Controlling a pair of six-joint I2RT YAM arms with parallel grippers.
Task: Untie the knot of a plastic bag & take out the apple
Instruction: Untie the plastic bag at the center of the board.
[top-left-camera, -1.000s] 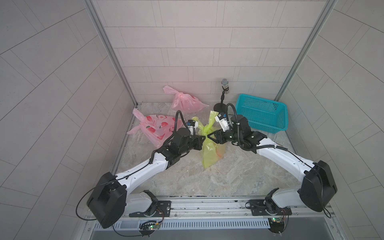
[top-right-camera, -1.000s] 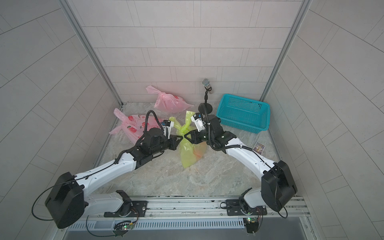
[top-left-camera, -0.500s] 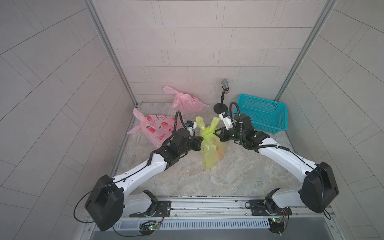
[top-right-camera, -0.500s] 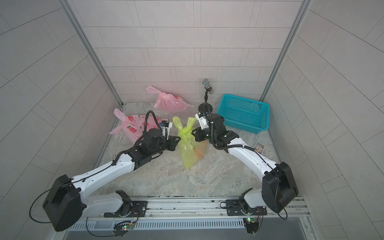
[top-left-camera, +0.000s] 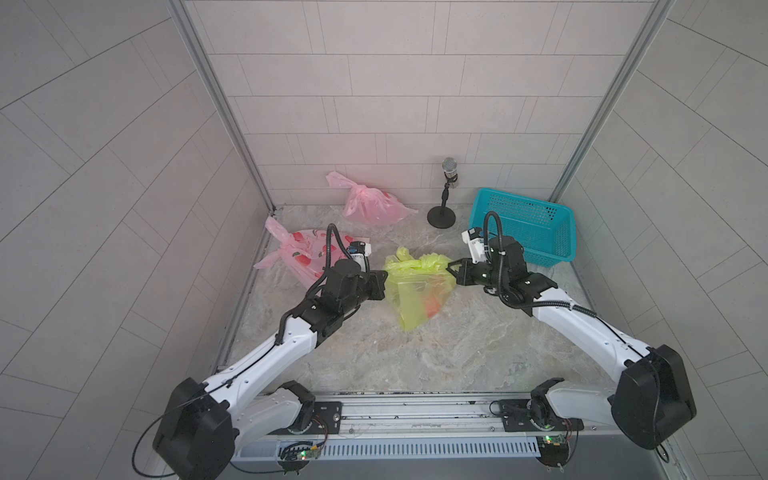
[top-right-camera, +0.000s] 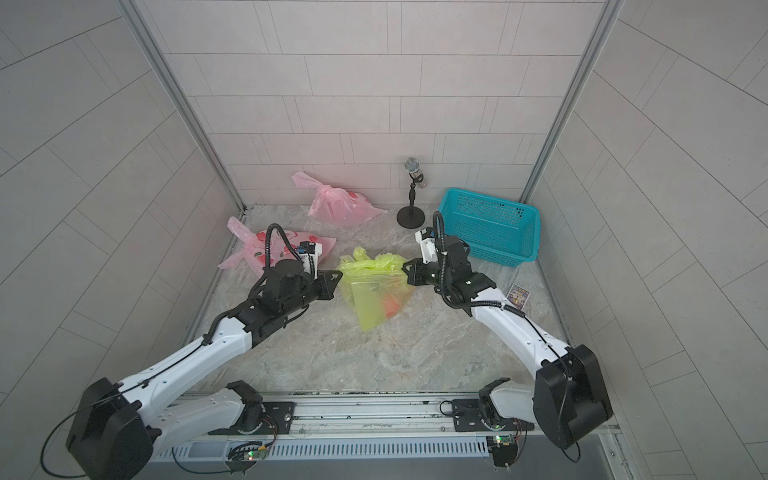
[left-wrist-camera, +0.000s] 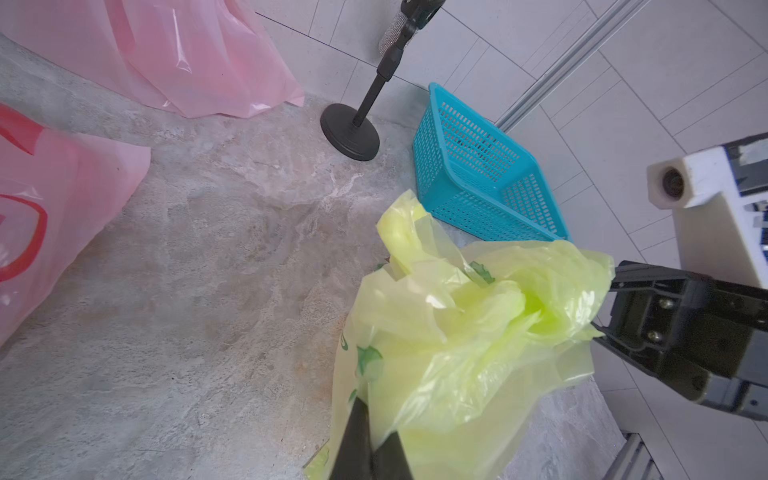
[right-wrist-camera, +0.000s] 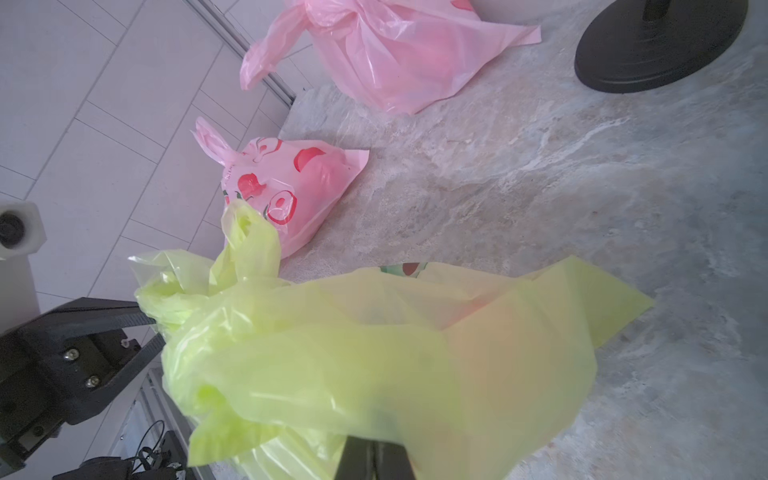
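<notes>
**Kid:** Why do two arms hold the yellow bag (top-left-camera: 415, 291)?

**Helper:** The left claw (top-left-camera: 384, 283) is closed tight on the bag's left side. The right claw (top-left-camera: 451, 270) is closed tight on its right side. The knot (top-left-camera: 409, 264) has come loose, and the bag's crumpled top is spread between them. I think they want to pull it open.

**Kid:** Where is the apple (top-left-camera: 432, 308)?

**Helper:** Inside the bag, low down. It shows as a red-orange blur through the plastic. The knot looks pulled loose, but the apple is still inside.

**Kid:** What else is on the table (top-left-camera: 415, 361)?

**Helper:** A pink bag with red pictures (top-left-camera: 299, 249) lies just behind the left arm. Another pink bag (top-left-camera: 370, 205) and a microphone (top-left-camera: 442, 208) are at the back. A blue basket (top-left-camera: 552, 249) is behind the right arm.

**Kid:** Is anything in the way?

**Helper:** Nothing between the claws. A wide pull could bump the nearer pink bag or the basket.
</notes>
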